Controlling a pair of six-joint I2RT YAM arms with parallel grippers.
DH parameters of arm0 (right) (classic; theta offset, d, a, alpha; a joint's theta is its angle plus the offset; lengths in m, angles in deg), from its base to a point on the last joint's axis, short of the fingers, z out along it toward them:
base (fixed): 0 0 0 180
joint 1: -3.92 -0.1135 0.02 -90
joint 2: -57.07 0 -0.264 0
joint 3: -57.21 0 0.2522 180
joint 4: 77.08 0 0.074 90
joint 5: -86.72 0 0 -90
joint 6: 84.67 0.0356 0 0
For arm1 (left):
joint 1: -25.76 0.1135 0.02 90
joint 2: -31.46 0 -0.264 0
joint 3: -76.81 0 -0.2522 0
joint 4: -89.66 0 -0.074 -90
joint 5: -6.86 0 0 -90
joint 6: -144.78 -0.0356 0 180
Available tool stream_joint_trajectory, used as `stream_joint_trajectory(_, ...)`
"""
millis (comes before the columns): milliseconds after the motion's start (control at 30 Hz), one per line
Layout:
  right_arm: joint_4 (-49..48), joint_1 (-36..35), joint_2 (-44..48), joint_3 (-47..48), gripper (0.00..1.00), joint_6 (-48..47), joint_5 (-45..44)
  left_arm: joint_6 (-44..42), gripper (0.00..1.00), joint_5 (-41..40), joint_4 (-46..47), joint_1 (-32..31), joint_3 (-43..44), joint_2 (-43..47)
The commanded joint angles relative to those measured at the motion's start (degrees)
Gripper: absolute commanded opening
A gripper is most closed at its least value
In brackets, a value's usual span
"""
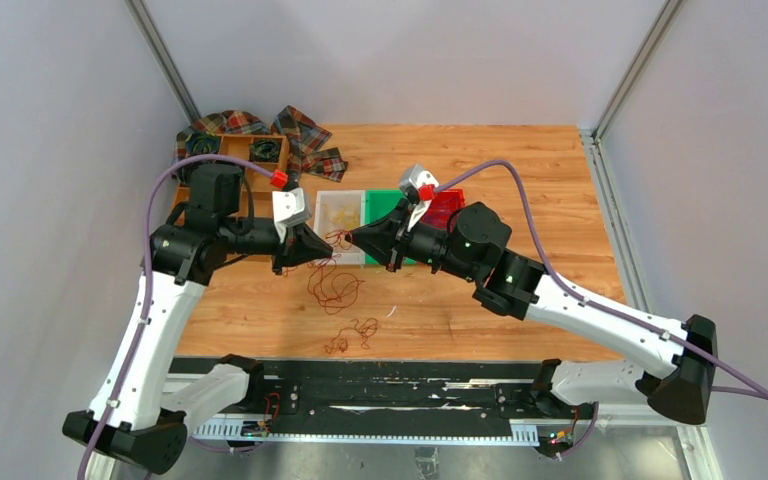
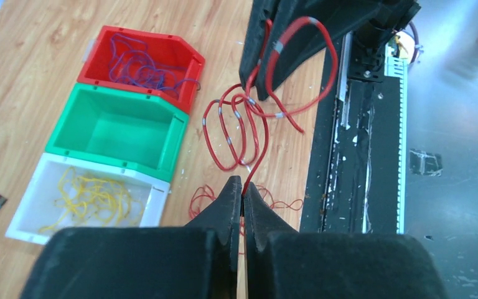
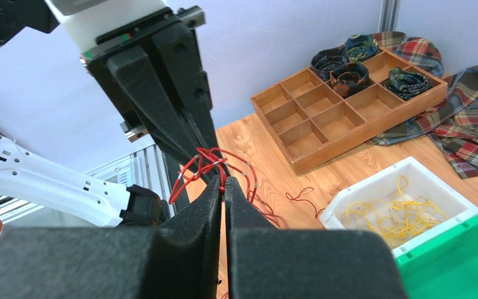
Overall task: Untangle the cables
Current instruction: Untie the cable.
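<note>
A red cable (image 2: 244, 128) with grey bands hangs in loops between my two grippers, above the wooden table. My left gripper (image 2: 243, 187) is shut on one strand of it. My right gripper (image 3: 223, 182) is shut on the same bundle (image 3: 193, 169), tip to tip with the left. In the top view the left gripper (image 1: 324, 246) and the right gripper (image 1: 353, 238) nearly meet. More red wire lies on the table below them (image 1: 336, 288), with a small piece nearer (image 1: 353, 335). Yellow wires (image 2: 93, 196) lie in the white bin and purple wires (image 2: 138, 62) in the red bin.
A white bin (image 1: 328, 200), a green bin (image 1: 385, 205) and a red bin (image 1: 450, 205) stand in a row behind the grippers. A wooden compartment tray (image 3: 323, 118) with dark rolls and plaid cloths (image 3: 467, 112) sits at the back left. A black rail (image 1: 380, 385) runs along the near edge.
</note>
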Motion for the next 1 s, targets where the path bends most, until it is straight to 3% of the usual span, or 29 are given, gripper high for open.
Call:
stream_joint_trajectory(0,-0.82,-0.68,2.95,-2.03,0.01,-2.45,-4.05,-0.68,0.01,-4.48,0.55,-0.3,1.98,2.97)
stream_joint_trajectory(200,6.13,-0.67,3.94,-2.1,0.01,-5.49,-9.8,-1.1,0.01,-9.29,0.59,-0.31,4.45,4.47)
stream_joint_trajectory(367,16.29,-0.59,3.38,0.14,0.22,-9.57,-20.03,-0.58,0.0,-13.92,0.65,-0.3,7.06,4.75)
stream_joint_trajectory(567,16.54,-0.68,5.38,0.26,0.27,-12.78,-26.73,1.97,0.01,-12.69,0.71,-0.31,9.13,4.84)
stream_joint_trajectory(700,9.11,-1.5,6.68,-1.35,0.41,-15.08,-17.35,5.02,0.01,-11.33,0.72,-0.24,9.75,4.47)
stream_joint_trajectory(800,-0.59,-2.41,6.78,-4.19,0.6,-15.76,-11.72,6.98,0.01,-9.72,0.72,-0.31,10.07,4.21)
stream_joint_trajectory(967,-7.16,-2.44,1.07,-2.45,0.64,-10.61,-3.36,9.81,0.0,-6.52,0.72,-0.3,12.36,3.42)
